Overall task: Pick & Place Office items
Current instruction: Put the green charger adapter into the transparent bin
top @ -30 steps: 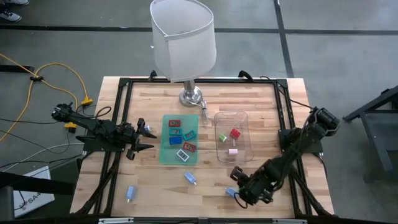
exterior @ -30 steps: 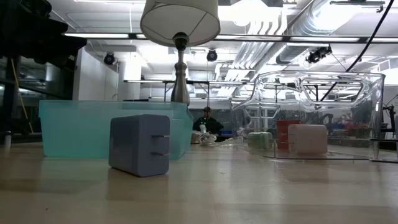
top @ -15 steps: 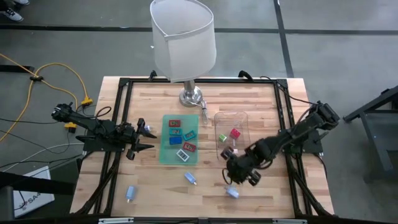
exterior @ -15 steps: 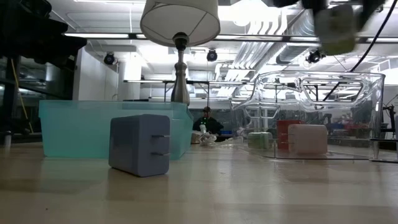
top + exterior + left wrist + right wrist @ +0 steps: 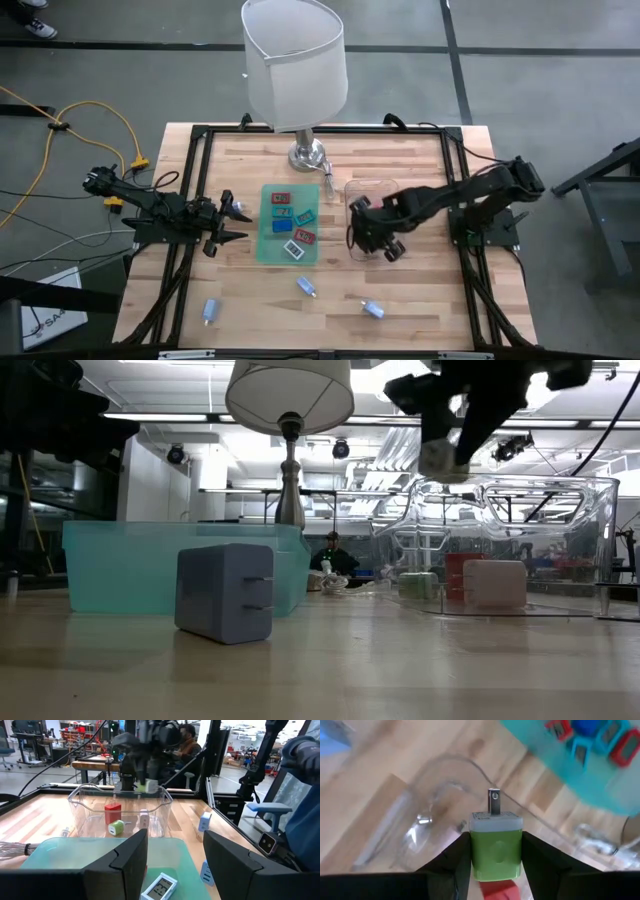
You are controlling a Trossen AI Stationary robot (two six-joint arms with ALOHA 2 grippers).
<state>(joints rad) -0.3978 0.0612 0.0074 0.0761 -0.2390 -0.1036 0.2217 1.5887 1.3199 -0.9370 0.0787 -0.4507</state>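
Note:
My right gripper hangs over the clear tray, shut on a green plug block with a metal prong. In the left wrist view the tray holds a red piece, a green piece and a pale pink piece, all resting on its floor. Several flat red, blue and teal rectangles lie on the green mat. Light blue pieces lie on the wood. My left gripper waits open at the table's left, pointing level toward the mat. My right gripper pinches the green plug block by its two opposite sides between its two fingers. The fingers come from above, slanting down. The prong sticks out past the fingertips. The block is lifted clear, above the tray.
A table lamp with a white shade stands at the far edge on a metal foot. A dark frame runs around the tabletop. Bare wood lies at the near edge between the loose light blue pieces. A person sits in the room beyond.
My right gripper has swung from the table's near right corner toward the far edge and the left. It rose a little and rolled, and now hangs over the clear tray with the green plug block still between its fingers. The light blue piece near that corner stayed put.

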